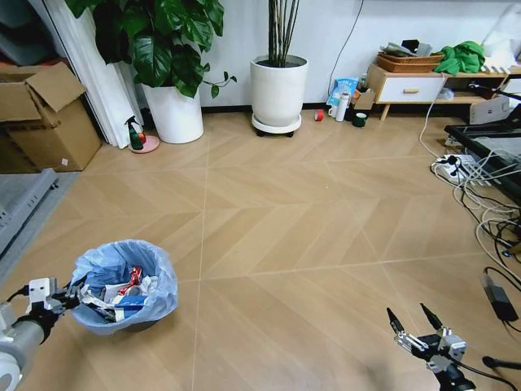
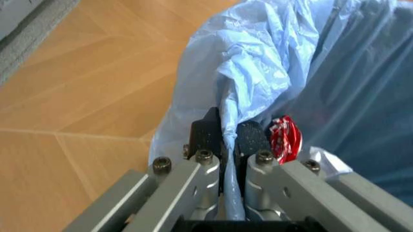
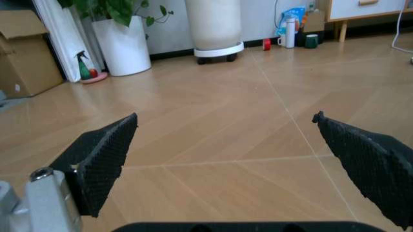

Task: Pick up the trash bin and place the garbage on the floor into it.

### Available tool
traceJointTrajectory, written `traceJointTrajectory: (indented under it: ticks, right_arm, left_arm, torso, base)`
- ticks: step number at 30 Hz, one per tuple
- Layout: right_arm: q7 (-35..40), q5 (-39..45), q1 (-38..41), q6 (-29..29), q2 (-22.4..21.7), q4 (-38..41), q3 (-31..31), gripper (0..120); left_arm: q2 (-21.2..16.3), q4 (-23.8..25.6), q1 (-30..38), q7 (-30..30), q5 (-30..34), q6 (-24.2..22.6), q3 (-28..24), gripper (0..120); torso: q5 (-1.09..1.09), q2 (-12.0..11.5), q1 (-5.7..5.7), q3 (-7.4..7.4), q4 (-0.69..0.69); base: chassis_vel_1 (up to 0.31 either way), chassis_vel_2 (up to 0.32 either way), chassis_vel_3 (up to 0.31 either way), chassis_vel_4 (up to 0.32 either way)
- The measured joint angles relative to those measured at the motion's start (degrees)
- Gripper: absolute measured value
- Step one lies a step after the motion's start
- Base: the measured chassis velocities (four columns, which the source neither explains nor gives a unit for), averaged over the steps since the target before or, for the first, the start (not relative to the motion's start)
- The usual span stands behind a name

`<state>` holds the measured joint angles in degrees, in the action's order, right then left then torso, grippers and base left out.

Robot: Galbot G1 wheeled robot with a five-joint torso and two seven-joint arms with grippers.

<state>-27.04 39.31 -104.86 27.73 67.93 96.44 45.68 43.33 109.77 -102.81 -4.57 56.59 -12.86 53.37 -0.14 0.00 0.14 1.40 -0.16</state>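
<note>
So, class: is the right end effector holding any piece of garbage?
No, the right end effector hangs open and empty above bare floor.

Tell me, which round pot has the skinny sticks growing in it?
The white pot on wheels, by the back wall; the other white pot holds broad green leaves.

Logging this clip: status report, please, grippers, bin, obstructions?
Left gripper shut on trash bin rim and liner. Right gripper open, low over bare floor. Garbage sits inside the bin. Nothing in the way nearby.
</note>
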Motion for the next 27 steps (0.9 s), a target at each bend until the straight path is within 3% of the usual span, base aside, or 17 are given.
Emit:
traceJointTrajectory:
  ticks: [27]
  right_arm:
    - [-0.53, -0.08, 0.44, 0.42, 0.29, -0.14, 0.08, 100]
  left_arm:
    - [1.16, -0.55, 1.24, 0.08, -0.48, 0.07, -1.32, 0]
  torso:
    - [0.04, 0.00, 0.00, 0.00, 0.02]
  base:
    - [0.133, -0.133, -0.133, 0.136]
